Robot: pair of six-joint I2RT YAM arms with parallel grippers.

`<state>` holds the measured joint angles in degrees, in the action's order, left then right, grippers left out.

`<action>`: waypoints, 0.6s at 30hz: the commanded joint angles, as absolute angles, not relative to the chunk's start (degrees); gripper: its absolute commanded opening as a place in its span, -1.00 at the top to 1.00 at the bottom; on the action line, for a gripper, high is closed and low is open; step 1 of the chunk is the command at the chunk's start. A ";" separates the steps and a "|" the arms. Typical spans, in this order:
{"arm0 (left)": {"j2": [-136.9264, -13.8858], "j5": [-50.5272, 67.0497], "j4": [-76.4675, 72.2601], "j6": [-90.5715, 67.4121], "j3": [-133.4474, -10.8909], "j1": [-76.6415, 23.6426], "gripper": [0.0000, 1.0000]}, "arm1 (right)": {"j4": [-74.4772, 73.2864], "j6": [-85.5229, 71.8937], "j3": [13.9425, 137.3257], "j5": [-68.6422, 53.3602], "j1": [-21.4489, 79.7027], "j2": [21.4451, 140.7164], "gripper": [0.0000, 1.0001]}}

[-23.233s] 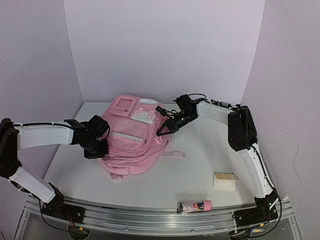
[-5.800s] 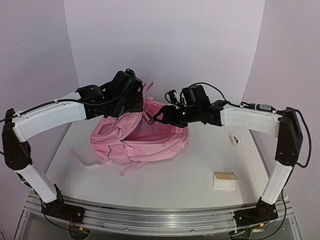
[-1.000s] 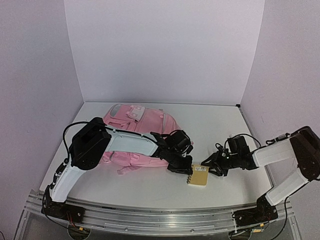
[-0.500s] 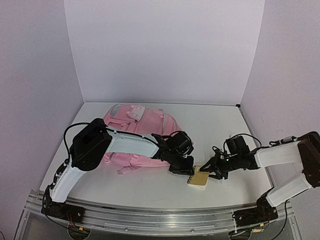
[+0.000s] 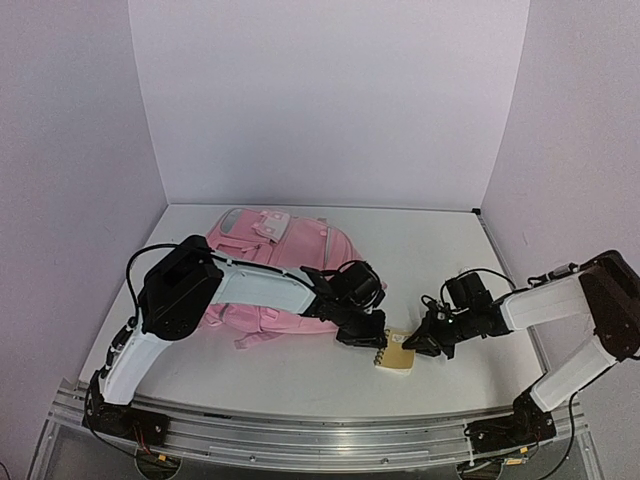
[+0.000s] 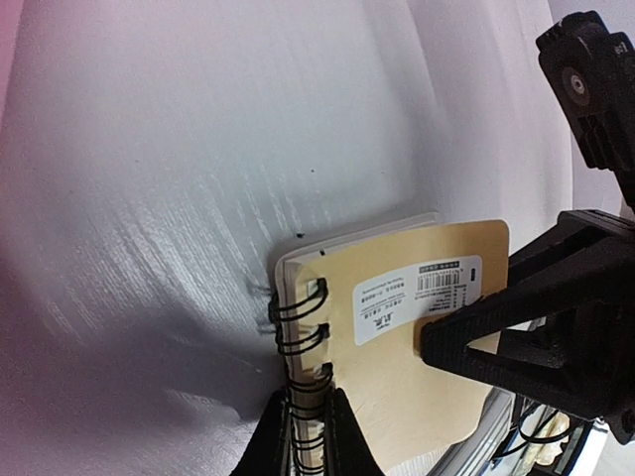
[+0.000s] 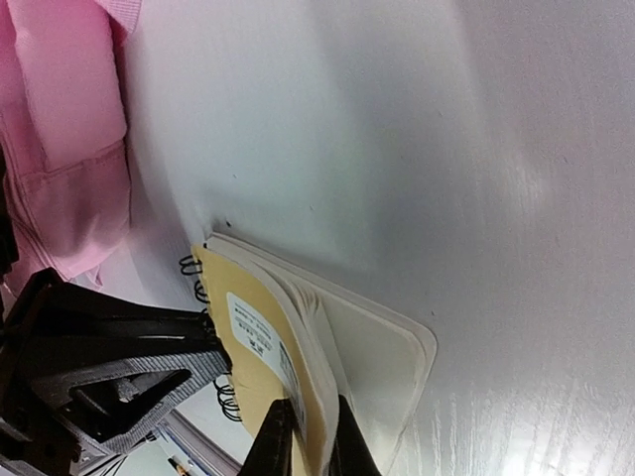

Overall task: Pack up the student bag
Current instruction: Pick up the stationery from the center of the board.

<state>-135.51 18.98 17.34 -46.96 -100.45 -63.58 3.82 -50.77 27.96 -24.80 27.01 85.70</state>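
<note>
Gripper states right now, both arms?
Left gripper: closed on the notebook, at its spiral binding.
Right gripper: closed on the same notebook, at its cover edge.

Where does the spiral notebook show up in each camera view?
Top external: the notebook lies low, just right of centre.
Left wrist: the notebook fills the lower centre, tan cover showing.
Right wrist: the notebook sits lower centre, pages fanned.
Shared landmark: its black spiral binding.

The pink student bag (image 5: 285,240) lies flat on the table (image 5: 430,250), white-patched pockets facing up, one strap trailing nearward.
</note>
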 commanded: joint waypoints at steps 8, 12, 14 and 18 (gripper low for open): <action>-129.99 14.67 17.74 -47.79 -93.77 -62.90 -0.13 | 21.22 -55.02 24.11 -28.23 27.61 80.96 1.00; -122.36 13.37 15.13 -46.55 -90.00 -62.77 -0.50 | 19.38 -54.64 23.17 -28.29 27.65 73.62 1.00; -118.27 12.28 14.85 -46.09 -88.57 -62.80 -0.65 | 17.43 -54.11 23.66 -28.75 27.56 70.01 1.00; -110.74 11.84 10.77 -44.93 -82.87 -62.49 -0.91 | 15.13 -52.70 25.30 -30.76 27.62 63.20 1.00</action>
<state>-121.11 15.31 13.20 -46.52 -87.25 -63.44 14.93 -54.06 22.78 -27.70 27.42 69.52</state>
